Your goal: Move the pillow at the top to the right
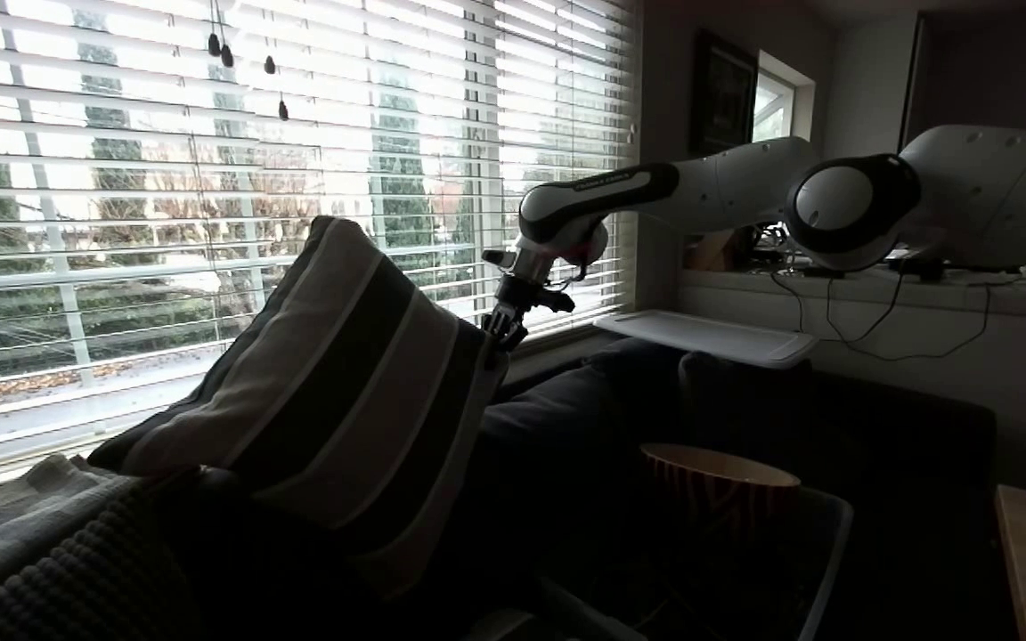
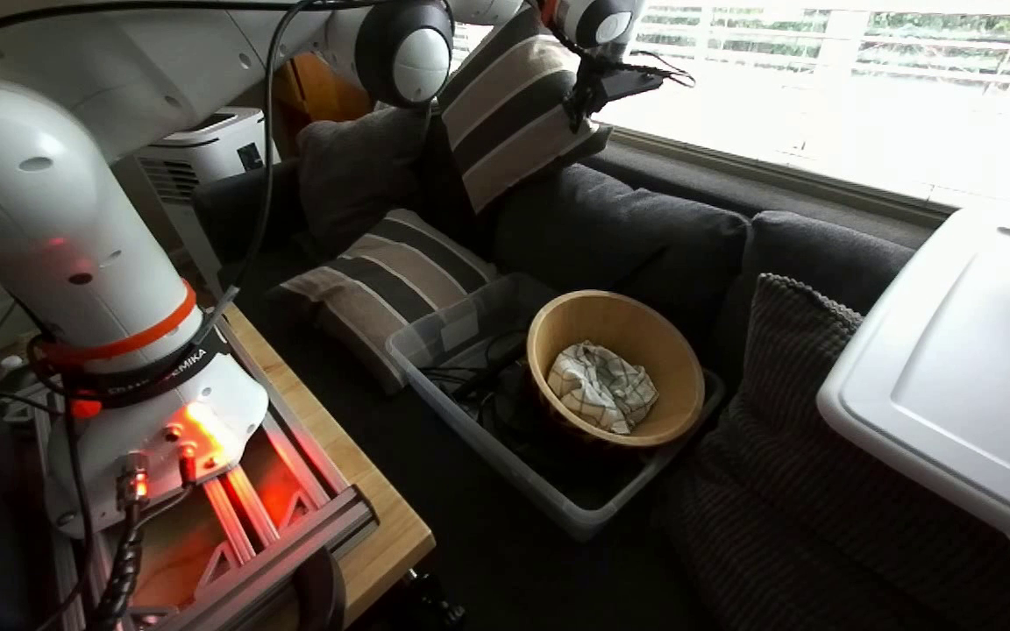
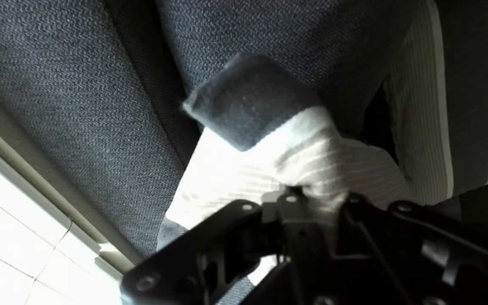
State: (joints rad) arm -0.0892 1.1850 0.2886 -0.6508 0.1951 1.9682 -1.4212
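The hand [image 1: 500,342] is closed on the striped pillow [image 1: 335,378], gripping it near a corner; in the wrist view the pale cloth creases where it is pinched, and a dark tip shows beyond. The pillow stands tilted at the back of the sofa [image 2: 619,206], beside the window blinds [image 1: 148,191], one corner pointing up; its lower edge fades into shadow, so what it rests on is hard to tell. A second striped pillow [image 2: 404,267] lies lower on the sofa, just beside a clear plastic box [image 2: 514,473]. In the box sits a tilted wooden bowl [image 2: 645,333] with a crumpled checked cloth [image 2: 601,386] inside. A plain grey cushion [image 2: 352,171] leans near the held pillow. A dark ribbed cushion [image 2: 768,394] stands near the box, partly hidden behind a white lid [image 2: 952,350]. The arm [image 2: 58,219] rises from a metal frame [image 2: 277,554] on a wooden desk [image 2: 404,526], lit red around the base.
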